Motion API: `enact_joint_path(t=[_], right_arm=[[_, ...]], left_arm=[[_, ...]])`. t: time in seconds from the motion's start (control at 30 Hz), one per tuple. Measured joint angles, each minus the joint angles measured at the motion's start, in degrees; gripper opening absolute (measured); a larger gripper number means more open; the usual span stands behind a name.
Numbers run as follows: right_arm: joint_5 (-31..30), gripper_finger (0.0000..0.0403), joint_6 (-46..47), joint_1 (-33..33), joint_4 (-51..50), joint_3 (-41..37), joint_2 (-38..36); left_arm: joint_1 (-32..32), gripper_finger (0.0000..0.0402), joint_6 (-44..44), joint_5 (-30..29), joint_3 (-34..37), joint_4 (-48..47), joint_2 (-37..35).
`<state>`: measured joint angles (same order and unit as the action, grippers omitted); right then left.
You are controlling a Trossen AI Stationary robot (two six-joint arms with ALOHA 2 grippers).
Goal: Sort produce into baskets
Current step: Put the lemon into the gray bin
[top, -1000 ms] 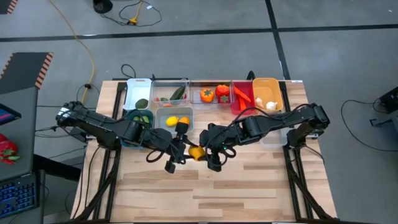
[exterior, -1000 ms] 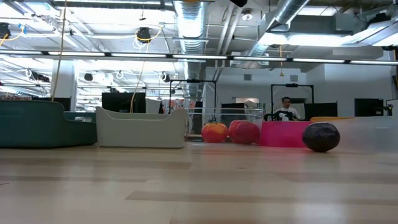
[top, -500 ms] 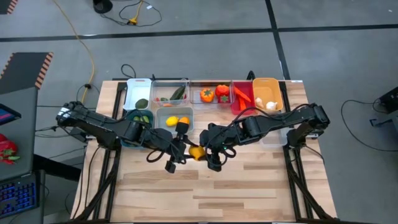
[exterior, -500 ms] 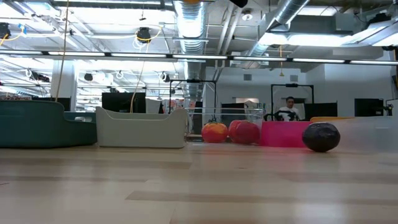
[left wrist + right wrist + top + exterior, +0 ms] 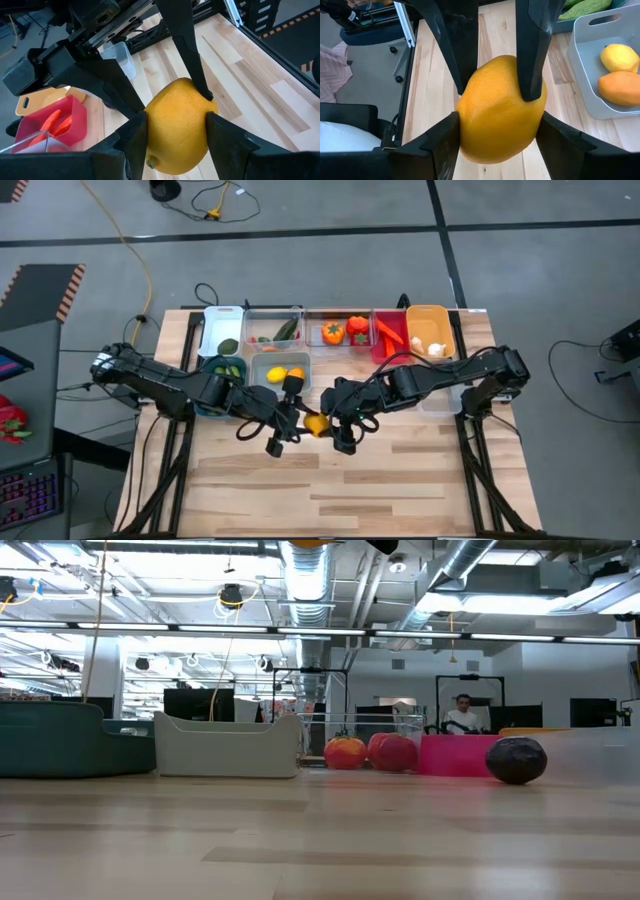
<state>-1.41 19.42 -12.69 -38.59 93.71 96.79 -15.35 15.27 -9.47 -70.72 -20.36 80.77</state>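
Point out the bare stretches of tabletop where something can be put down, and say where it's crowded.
Bare: the wooden table in front of both grippers, to the near edge. Crowded: the far edge, packed with baskets, and mid-table, where the left gripper and right gripper both clamp one lemon.

no readable text, label, brand, number or sign appears in any view.
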Motion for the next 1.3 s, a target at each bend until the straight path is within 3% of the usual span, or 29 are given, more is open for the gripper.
enact_joint_path(t=[0.9, 1.3], right_arm=[[0.0, 0.0263, 0.2, 0.0, -0.3, 0.0, 0.0], [0.0, 0.0364, 0.2, 0.3, -2.5, 0.1, -0.1]], left_arm=[[0.0, 0.0165, 0.0, 0.1, 0.0, -0.2, 0.0], [0.0, 0.0165, -1.0, 0.2, 0.0, -0.4, 0.0]])
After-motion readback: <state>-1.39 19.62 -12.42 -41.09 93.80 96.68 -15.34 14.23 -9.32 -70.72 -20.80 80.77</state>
